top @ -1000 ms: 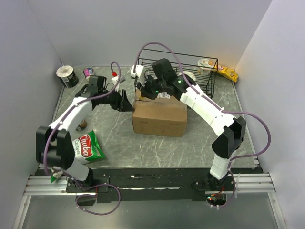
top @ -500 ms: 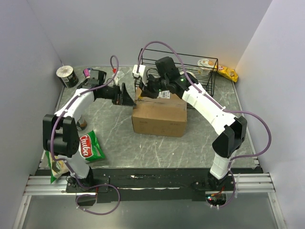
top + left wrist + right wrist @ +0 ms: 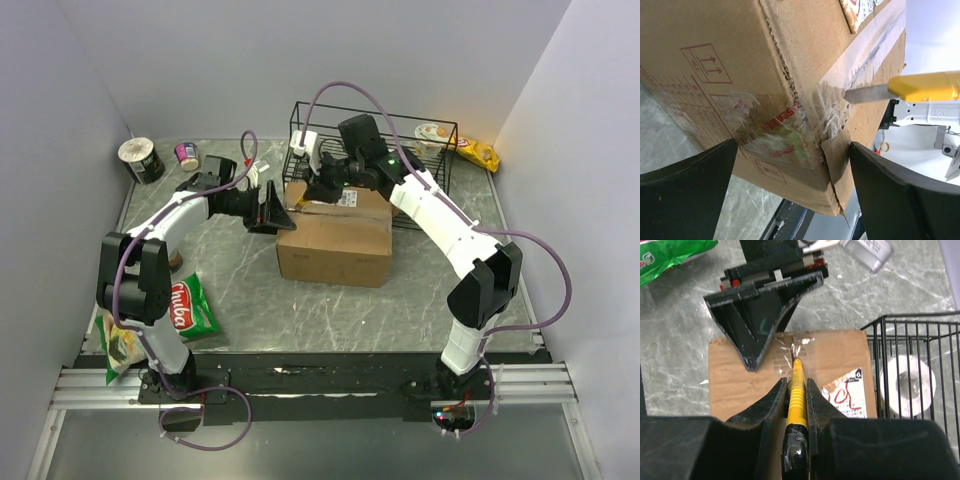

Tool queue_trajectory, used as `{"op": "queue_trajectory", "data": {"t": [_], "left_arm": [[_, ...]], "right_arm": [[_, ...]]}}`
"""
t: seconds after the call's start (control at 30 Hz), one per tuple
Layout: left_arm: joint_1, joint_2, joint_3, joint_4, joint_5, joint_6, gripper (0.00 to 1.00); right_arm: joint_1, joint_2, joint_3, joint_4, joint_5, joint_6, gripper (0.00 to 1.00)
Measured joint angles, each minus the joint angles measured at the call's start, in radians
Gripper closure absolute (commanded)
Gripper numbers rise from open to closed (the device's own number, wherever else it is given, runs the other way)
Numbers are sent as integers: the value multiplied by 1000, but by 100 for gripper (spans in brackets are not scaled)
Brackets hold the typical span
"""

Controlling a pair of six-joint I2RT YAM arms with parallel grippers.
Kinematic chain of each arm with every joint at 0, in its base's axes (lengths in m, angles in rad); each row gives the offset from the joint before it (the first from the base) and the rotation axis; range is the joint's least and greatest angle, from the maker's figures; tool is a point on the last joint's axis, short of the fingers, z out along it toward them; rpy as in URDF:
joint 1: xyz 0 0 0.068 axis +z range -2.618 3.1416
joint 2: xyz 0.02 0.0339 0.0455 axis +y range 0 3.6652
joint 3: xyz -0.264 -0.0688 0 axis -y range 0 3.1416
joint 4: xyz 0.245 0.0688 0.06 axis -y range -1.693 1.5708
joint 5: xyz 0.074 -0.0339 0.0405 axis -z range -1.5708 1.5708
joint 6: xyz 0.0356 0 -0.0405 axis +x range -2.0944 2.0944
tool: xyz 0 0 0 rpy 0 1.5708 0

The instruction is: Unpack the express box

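The express box (image 3: 335, 240) is sitting in the middle of the surface (image 3: 250, 285), its far side just beside the black wire basket (image 3: 445, 135).

The right hand (image 3: 796, 381) is clenching the handle of a yellow knife (image 3: 922, 86) and reaching over the top from the far right. It is pointing the blade at the left end of the taped seam, probably so the cut can start where the tape (image 3: 875, 42) wraps over the edge.

The left hand (image 3: 276, 212) is standing wide open and gripping nothing. Its two fingers are flanking the box's left end, apparently ready to brace it so it is not sliding under the knife's push. Whether they are touching the cardboard is unclear.

The box is looking worn at that end. The clear tape is wrinkling and fraying, and the corrugated edge beneath it is showing ragged. A white label (image 3: 850, 392) with red print is lying on the top, and a printed this-way-up mark is showing on the side. The flaps are lying closed, so the seam is probably not cut through yet and nothing is out.
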Motion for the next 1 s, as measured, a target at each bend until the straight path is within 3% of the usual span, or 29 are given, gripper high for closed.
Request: {"op": "queue_trajectory", "data": {"t": [1.0], "left_arm": [[-2, 6, -3, 11, -4, -35, 3]], "right_arm": [[-90, -97, -99, -79, -4, -41, 100]]}}
